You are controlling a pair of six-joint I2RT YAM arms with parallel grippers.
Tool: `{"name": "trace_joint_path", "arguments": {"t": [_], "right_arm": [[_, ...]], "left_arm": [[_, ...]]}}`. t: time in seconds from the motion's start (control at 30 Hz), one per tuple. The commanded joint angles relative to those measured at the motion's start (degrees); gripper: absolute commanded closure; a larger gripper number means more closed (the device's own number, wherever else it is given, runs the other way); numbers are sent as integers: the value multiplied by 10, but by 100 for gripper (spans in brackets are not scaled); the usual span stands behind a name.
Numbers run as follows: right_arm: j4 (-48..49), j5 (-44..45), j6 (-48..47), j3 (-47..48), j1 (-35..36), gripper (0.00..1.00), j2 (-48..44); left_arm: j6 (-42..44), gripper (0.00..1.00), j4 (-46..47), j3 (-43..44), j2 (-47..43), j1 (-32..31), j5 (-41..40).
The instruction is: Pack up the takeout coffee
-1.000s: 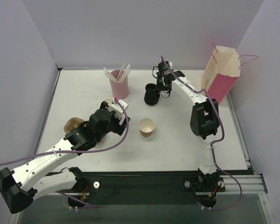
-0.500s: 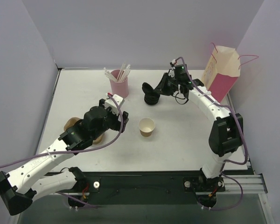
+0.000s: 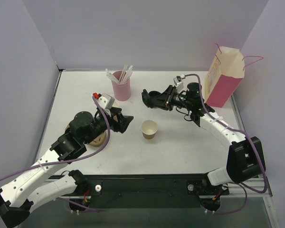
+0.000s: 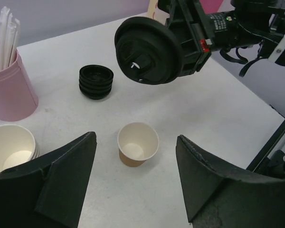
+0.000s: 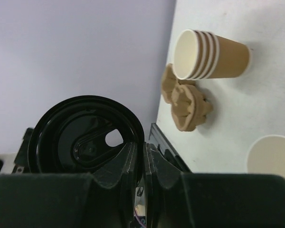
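Lavender walls are closing in a white counter (image 3: 180, 156) on three sides as two arms are working toward a lidded drink. At far left, a pulp carrier (image 5: 185, 102) and a stack of spare cups (image 5: 211, 54) are sitting partly under the left arm. The left gripper (image 3: 123, 122) is hanging released, jaws apart and grasping nothing, aimed level toward the lid in the right gripper, and the paper cup (image 3: 149, 129) is standing upright and uncovered near the counter's middle. Farther back, a pink cup of straws (image 3: 121, 88) and a stack of lids (image 4: 96, 81) are waiting. The right gripper (image 5: 143, 159) is clenching the black lid (image 4: 147, 50) by its rim, on edge, in the air behind the cup and apart from it (so the coffee is in two pieces for now). The step in hand appears to be capping. The next move is likely calling for the left gripper to take hold of the lid from the right gripper. At far right, the pink-and-cream bag (image 3: 223, 76) is standing upright by the counter's edge and the wall, leaving little room there. Bare surface is lying open in front of the cup and to its right.
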Motion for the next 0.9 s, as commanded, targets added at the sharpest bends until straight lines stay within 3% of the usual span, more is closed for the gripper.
{"name": "trace_joint_path", "arguments": {"t": [0.0, 0.13, 0.27, 0.4, 0.87], "right_arm": [[192, -51, 76, -37, 3, 90, -57], [296, -46, 116, -73, 6, 90, -76], [382, -41, 155, -88, 13, 90, -82], [400, -48, 161, -89, 29, 90, -82], [442, -52, 189, -108, 46, 90, -91]], "left_arm": [[-88, 25, 5, 49, 25, 16, -17], [-195, 31, 25, 46, 42, 19, 1], [-258, 34, 104, 18, 43, 22, 17], [-288, 36, 188, 1, 52, 28, 33], [-339, 44, 322, -31, 100, 53, 98]]}}
